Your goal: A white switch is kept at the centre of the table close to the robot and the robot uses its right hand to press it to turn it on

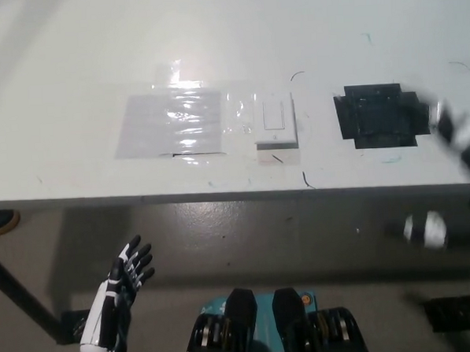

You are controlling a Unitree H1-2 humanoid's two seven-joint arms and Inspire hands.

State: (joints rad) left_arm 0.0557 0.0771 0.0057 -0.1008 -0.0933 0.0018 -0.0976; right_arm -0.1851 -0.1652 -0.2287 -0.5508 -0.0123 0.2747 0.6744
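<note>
One white switch mid-table; right hand well right, blurred, grip unreadable; left hand open.

The switch lies on the table, between a taped sheet and a square patch.

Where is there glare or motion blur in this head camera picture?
Head view: glare shines on the clear tape patch left of the white switch; the right hand at the right edge is smeared by motion blur, so its fingers cannot be read; the switch, the black patch and the resting left hand below the table edge look sharp.
</note>
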